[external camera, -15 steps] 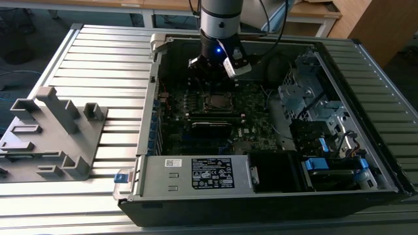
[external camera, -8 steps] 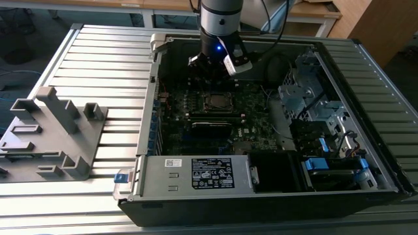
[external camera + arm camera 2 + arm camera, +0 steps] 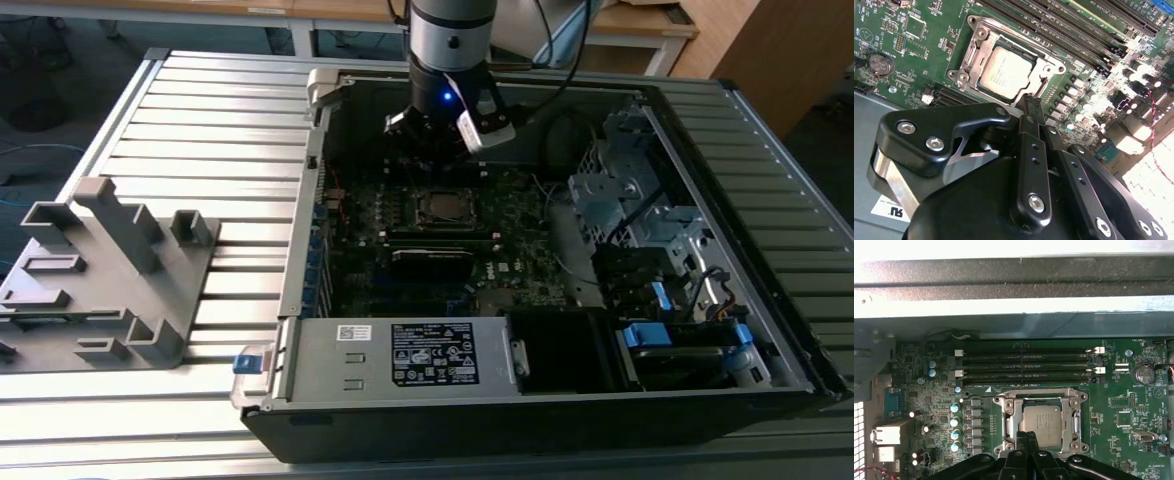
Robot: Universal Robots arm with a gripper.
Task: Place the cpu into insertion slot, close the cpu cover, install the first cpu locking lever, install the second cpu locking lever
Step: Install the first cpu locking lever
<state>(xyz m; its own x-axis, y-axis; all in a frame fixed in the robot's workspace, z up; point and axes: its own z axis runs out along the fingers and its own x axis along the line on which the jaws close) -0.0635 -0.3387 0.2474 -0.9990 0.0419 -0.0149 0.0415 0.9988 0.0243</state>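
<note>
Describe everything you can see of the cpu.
The cpu is a small, flat square chip with a dull silver-grey metal top carrying faint print. It lies flat on the green motherboard, ringed by the metal frame of the cpu cover. The shut claw hovers at one edge; contact cannot be told.

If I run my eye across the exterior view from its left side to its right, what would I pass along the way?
From the exterior view's left: grey plastic stand → small blue tab → cpu → silver metal drive cage.
</note>
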